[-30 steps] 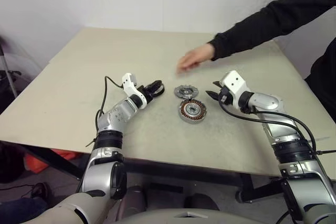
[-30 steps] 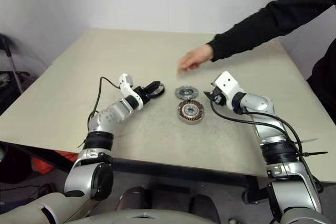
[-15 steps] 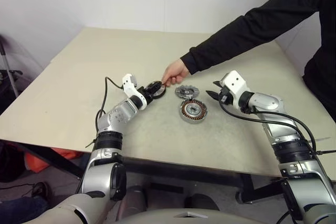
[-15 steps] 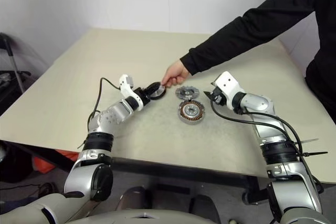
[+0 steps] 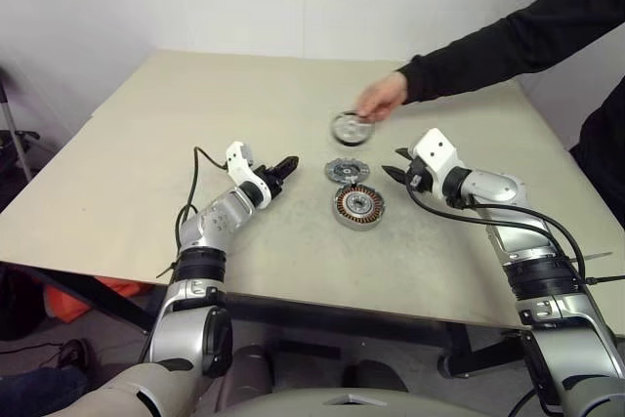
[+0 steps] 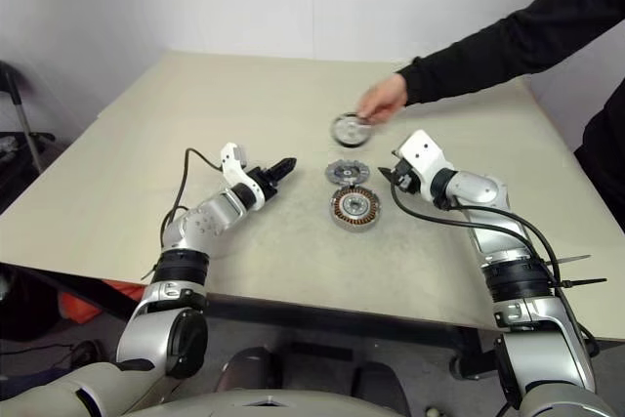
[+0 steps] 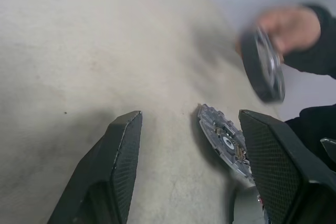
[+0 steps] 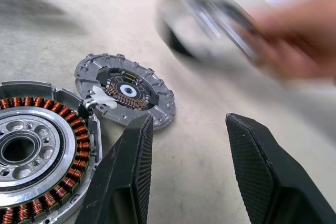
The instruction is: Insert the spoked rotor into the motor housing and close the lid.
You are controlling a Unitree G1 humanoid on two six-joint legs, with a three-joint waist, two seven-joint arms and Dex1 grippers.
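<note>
The motor housing (image 5: 358, 205), a silver disc ringed with copper coils, lies flat on the table between my two grippers. Just beyond it lies the grey lid. A person's hand (image 5: 383, 98) holds the spoked rotor, a round black disc with a silvery face, in the air farther back. My left gripper (image 5: 283, 171) is open and empty, left of the lid and pointing at it. On the other side, my right gripper (image 5: 394, 165) hovers open and empty, close to the lid (image 8: 126, 90) and the housing (image 8: 31, 156).
The beige table (image 5: 146, 163) stretches wide to the left and far side. The person's black sleeve (image 5: 488, 41) reaches in from the upper right, above my right arm. A black cable (image 5: 195, 168) loops off my left wrist.
The black rotor was between my left gripper's fingers. The person's hand came in, took it, and lifted it back and to the right. Both arms stayed put.
</note>
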